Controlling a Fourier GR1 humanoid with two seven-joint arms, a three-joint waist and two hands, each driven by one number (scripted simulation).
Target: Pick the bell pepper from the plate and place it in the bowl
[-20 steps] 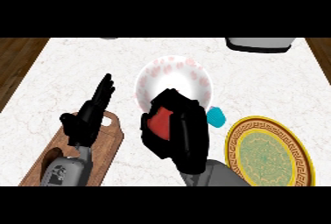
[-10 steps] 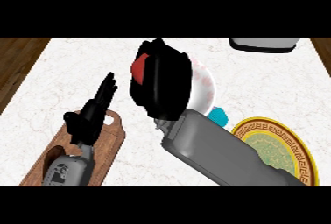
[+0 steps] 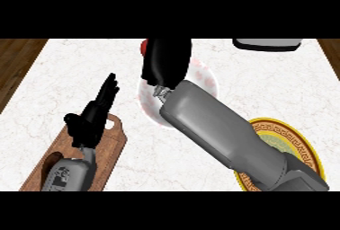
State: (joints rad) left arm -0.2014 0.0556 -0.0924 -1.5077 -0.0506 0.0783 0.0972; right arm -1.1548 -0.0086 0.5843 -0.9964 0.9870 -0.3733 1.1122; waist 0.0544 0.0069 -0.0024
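Over the white bowl near the middle of the marble counter, the right hand is hanging with its back turned up toward the head view, its grey forearm running down to the lower right corner. Its black fingers are curling downward round the red bell pepper, of which only a small sliver is peeking out at the hand's upper left edge, just beyond the bowl's far left rim as seen from above. Most of the bowl is lying hidden under the hand and forearm; its pale rim is showing to the right of the wrist and again to the left of it.

At the lower right, the gold-rimmed plate with its green patterned centre is sitting on the counter, partly covered by the forearm and well apart from the pepper.

On the left, the left hand is resting open with straight fingers pointing up, holding nothing, above a wooden cutting board that is lying at a slant beside the counter's left side. A grey appliance is showing at the top right edge.
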